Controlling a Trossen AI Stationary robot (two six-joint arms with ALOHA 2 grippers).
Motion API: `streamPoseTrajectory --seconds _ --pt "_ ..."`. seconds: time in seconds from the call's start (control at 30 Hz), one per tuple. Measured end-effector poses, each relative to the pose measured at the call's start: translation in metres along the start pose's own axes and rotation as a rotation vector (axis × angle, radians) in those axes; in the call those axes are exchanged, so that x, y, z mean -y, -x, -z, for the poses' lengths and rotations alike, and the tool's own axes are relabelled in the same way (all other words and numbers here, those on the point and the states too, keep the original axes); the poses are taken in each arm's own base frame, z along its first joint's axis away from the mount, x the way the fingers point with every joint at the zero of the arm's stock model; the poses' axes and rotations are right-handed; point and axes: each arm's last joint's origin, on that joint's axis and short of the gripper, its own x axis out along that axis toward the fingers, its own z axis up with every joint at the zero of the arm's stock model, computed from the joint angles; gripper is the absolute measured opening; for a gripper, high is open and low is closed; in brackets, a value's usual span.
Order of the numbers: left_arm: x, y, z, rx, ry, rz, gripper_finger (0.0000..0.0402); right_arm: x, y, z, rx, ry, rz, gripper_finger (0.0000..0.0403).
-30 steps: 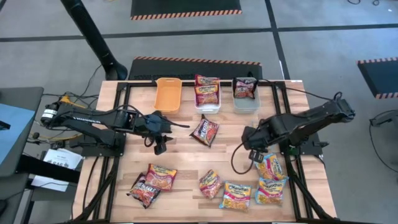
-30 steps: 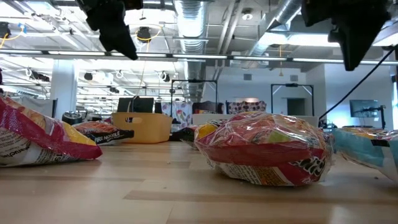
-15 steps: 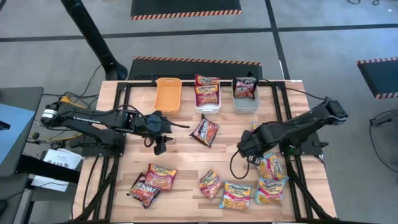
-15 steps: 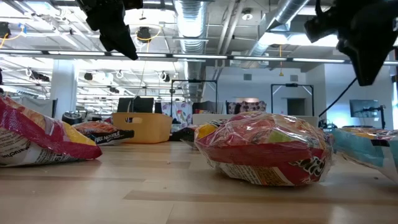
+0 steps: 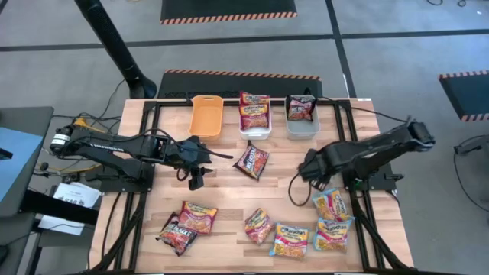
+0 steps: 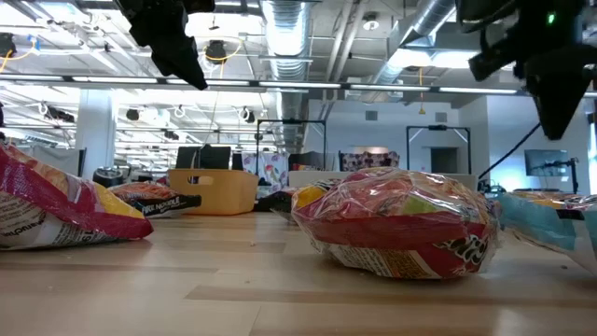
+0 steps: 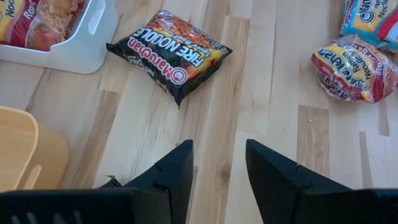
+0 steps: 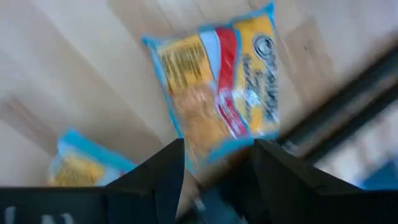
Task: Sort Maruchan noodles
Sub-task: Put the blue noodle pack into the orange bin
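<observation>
The Maruchan noodles are flat packets. A dark red-black one (image 5: 251, 159) (image 7: 171, 53) lies flat mid-table. Red-orange ones fill the white bin (image 5: 254, 128), and a dark one sits in the grey bin (image 5: 302, 130). Several more packets lie along the near edge (image 5: 257, 225), among them yellow-and-blue ones (image 5: 331, 203) (image 8: 217, 87). My left gripper (image 5: 195, 179) (image 7: 217, 165) hovers open, left of the dark packet. My right gripper (image 5: 307, 169) (image 8: 217, 162) hangs open above the table, just beyond the yellow-and-blue packet.
The orange bin (image 5: 206, 116) stands beside the white one at the far edge, with nothing showing inside. Black frame rails (image 5: 351, 153) run along the table's sides. A cable loop (image 5: 293, 195) hangs under the right arm. The dark packet lies between the two grippers.
My right gripper moved toward the near edge over the yellow-and-blue packets, then drew back toward the far edge and sank a little, leaving the packet at the right fully in view on the table. The left arm kept still.
</observation>
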Motion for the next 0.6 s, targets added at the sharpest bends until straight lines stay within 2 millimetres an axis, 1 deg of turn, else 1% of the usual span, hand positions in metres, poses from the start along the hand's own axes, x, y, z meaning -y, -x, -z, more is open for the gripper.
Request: streamPoseTrajectory --seconds 0.1,0.17,0.3,0.43,0.6 --pt "0.0 0.0 0.0 -0.001 0.0 0.0 0.0134 0.016 -0.006 0.007 0.048 -0.07 -0.061 0.0217" --pt "0.0 0.0 0.0 0.001 0.0 0.0 0.0134 0.027 -0.012 0.016 0.058 -0.112 -0.088 0.0217" --pt "0.0 0.0 0.0 0.003 0.0 -0.001 0.0134 0.044 -0.022 0.028 0.065 -0.231 -0.172 0.0217" --pt "0.0 0.0 -0.001 0.006 0.001 -0.003 0.0134 0.054 -0.016 0.029 0.114 -0.333 -0.236 0.0217" --pt "0.0 0.0 -0.001 0.006 0.009 -0.004 0.0134 0.061 -0.015 0.025 0.136 -0.371 -0.252 0.0217"
